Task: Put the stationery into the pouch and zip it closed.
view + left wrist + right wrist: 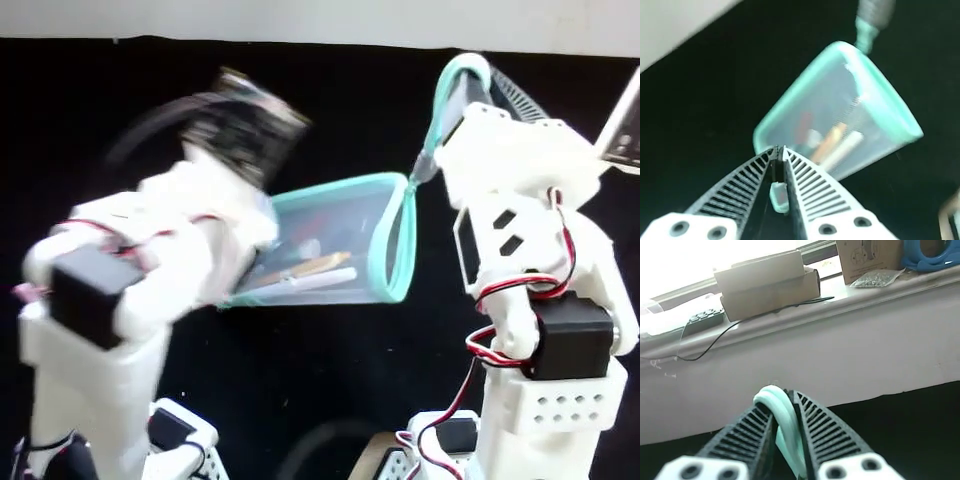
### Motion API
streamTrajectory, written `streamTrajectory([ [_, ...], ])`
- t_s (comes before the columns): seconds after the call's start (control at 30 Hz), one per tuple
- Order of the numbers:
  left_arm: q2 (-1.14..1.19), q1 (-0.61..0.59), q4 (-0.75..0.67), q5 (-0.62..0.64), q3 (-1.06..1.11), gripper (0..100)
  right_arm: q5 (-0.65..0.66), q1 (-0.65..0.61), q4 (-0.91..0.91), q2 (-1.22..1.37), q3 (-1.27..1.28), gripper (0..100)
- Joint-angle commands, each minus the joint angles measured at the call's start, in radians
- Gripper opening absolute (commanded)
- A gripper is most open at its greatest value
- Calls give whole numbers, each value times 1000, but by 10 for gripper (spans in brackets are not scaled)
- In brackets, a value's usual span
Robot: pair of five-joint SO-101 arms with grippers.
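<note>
Closest in, the left gripper (778, 150) has its ribbed fingers pressed together on the near end of the pouch (840, 100), with a bit of teal trim caught between them. The pouch is clear-walled with a teal rim and stretches away from that grip, lying on its side between the two arms. Inside it, against the lower wall, a wooden pencil (827, 142) and a white pen (847, 145) lie side by side, with a small red item (802, 125) just beside them; whether the zip is done up cannot be told. At the pouch's far end a teal strap (435, 110) loops upward, and the right gripper (782, 400) pinches that strap tightly above the pouch. Below the pouch lies the black table (300, 400). Beyond it stands a white wall (300, 20).
</note>
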Motion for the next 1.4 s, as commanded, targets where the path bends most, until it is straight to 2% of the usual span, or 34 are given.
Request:
streamTrajectory([
  [0.0,-8,13,-55,-28,41,7,-11,13,-41,-5,-73,7],
  [0.13,-2,-77,-115,-26,131,7,-8,13,-47,-5,-179,7],
  [0.23,-10,-76,-167,-26,246,7,-8,13,-47,24,-249,7],
  [0.33,-10,8,-173,-26,280,7,-8,13,-45,77,-321,7],
  [0.57,-10,334,-178,-31,274,7,8,16,-47,117,-361,7],
  [0.63,-2,395,-172,-31,245,7,28,16,-47,119,-361,7],
  [1.23,4,645,-173,-31,162,7,31,16,-101,120,-369,7],
  [1.37,90,714,-176,-32,153,7,29,16,-120,120,-369,7],
])
